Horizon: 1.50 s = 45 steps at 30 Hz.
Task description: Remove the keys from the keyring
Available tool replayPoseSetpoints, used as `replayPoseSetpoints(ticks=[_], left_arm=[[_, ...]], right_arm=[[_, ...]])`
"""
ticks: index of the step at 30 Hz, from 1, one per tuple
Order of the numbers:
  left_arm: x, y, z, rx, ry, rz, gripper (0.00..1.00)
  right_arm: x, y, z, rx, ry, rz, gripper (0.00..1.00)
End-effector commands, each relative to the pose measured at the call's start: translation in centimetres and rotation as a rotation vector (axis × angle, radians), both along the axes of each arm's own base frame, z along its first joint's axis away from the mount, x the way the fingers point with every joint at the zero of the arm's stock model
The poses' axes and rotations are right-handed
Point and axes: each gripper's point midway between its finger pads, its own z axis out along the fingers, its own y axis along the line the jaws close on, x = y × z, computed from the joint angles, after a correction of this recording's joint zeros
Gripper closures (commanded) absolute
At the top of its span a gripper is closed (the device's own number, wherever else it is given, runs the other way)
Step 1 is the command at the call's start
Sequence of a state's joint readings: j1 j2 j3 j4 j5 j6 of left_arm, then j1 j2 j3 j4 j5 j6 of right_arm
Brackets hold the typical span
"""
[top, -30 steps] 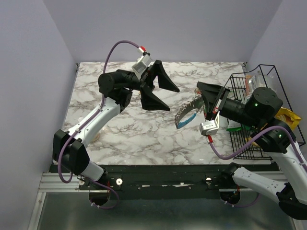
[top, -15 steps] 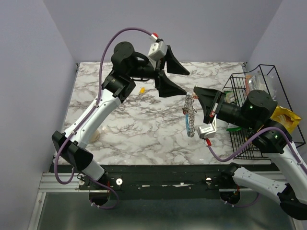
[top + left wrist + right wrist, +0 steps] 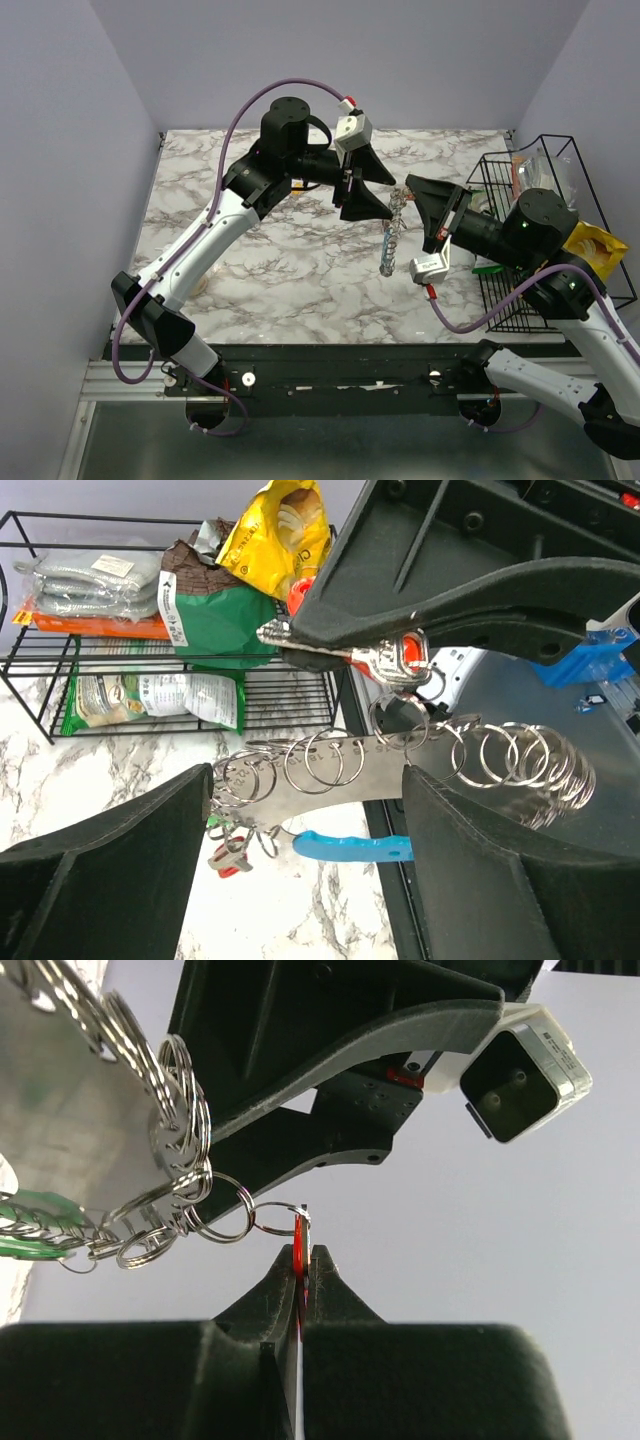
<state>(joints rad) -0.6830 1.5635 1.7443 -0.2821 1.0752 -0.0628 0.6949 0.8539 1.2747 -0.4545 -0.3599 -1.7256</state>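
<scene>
Plainly, little print could be read. The green bag (image 3: 215,615) in the wire basket (image 3: 120,518) carried a white label (image 3: 168,608) whose lettering was too small to make out, and the writing on the yellow bag (image 3: 285,525) above it was no clearer.

The keyring (image 3: 350,770) was a flat silver strip with many wire rings threaded along it and a bright blue piece (image 3: 350,847) beneath; marks stamped along the strip were too fine to read. It hung in the air above the marble tabletop (image 3: 250,260), toward the right edge, between the two claws.

The right claw (image 3: 298,1260) was pinched tight on a red key (image 3: 398,663), linked by small rings to the strip. More keys (image 3: 228,858) dangled at one end of the strip. The left claw (image 3: 307,780) stood wide, both fingertips on the same side of the strip; whether it touched could not be told.
</scene>
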Motion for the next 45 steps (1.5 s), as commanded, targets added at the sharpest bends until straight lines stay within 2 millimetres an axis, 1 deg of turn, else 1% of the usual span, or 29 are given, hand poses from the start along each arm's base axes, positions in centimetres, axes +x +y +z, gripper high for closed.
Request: replayPoseSetpoints(ticks=[1, 4, 8, 17, 22, 29, 31, 45], left_arm=[[-0.3, -0.1, 1.9, -0.030, -0.039, 0.009, 0.18], [-0.1, -0.5, 2.5, -0.044, -0.035, 0.007, 0.20], [-0.4, -0.9, 2.4, -0.046, -0.032, -0.014, 0.23], [-0.5, -1.3, 0.8, -0.021, -0.002, -0.043, 0.26], [-0.9, -1.2, 1.1, -0.024, 0.004, -0.053, 0.24], [-0.6, -0.8, 2.4, -0.039, -0.024, -0.028, 0.24], [-0.8, -0.6, 2.9, -0.047, -0.031, -0.037, 0.24], [-2.1, -0.2, 2.5, -0.048, 0.010, -0.106, 0.30]], right_arm=[[-0.4, -0.3, 1.1, 0.039, -0.038, -0.004, 0.99], [-0.4, -0.4, 0.7, 0.032, -0.039, -0.004, 0.99], [-0.3, -0.3, 0.4, 0.030, -0.037, -0.004, 0.99], [-0.2, -0.3, 0.7, 0.040, -0.043, -0.010, 0.99], [0.1, -0.4, 0.7, 0.038, -0.044, -0.024, 0.99], [0.0, -0.5, 0.8, 0.045, -0.040, -0.025, 0.99], [0.0, -0.6, 0.7, 0.045, -0.040, -0.029, 0.99], [0.1, -0.8, 0.8, 0.053, -0.041, -0.042, 0.99]])
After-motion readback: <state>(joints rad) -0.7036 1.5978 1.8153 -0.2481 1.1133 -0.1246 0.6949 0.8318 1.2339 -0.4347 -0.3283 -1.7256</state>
